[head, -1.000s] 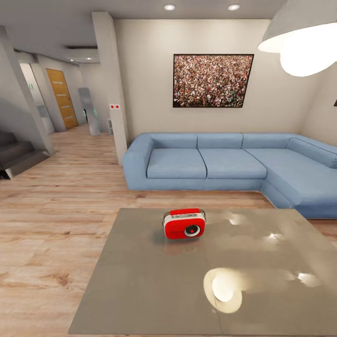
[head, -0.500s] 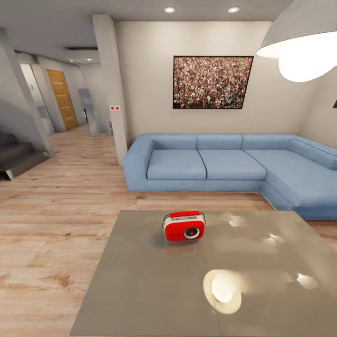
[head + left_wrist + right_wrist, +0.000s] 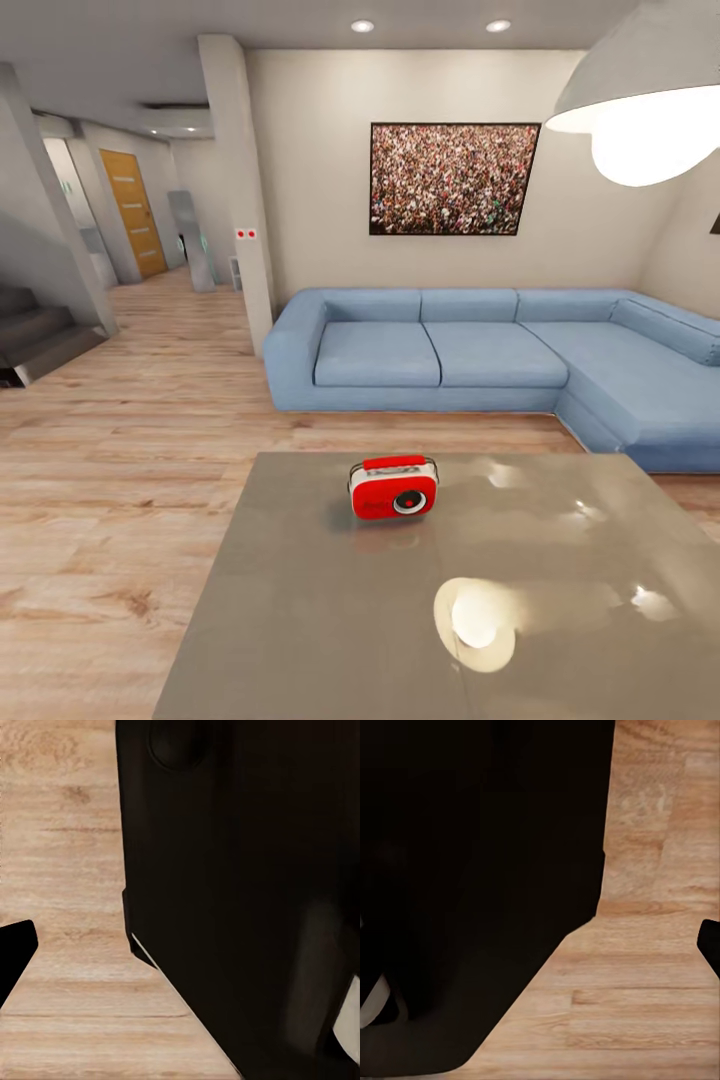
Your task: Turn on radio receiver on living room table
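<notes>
Closest to me, my left wrist camera looks down past a large black mass of my own body at light wood plank floor (image 3: 67,870), with a dark tip at the edge of the frame that may be one of my fingers. I cannot tell whether the fingers of my left gripper are apart or together. My right wrist camera gives the same kind of sight: black bulk on one side, plank floor (image 3: 660,945) beyond it, a dark corner at the frame's edge. I cannot tell how my right fingers stand either.

Ahead of my hands, in the head view, lies the table (image 3: 300,620), low and rectangular, its glossy grey-brown top mirroring a bright lamp. The radio receiver (image 3: 394,488) stands upright on the far part of that top, well away from my fingers, its red front and round dial facing me, white trim around its edges.

Beyond the table, across a strip of floor, sits the light-blue sectional sofa (image 3: 450,350). Above it on the pale wall hangs the framed crowd picture (image 3: 453,179). A pendant lamp (image 3: 640,100) hangs to the right. Farther off to the left, a hallway leads to an orange door (image 3: 132,210).
</notes>
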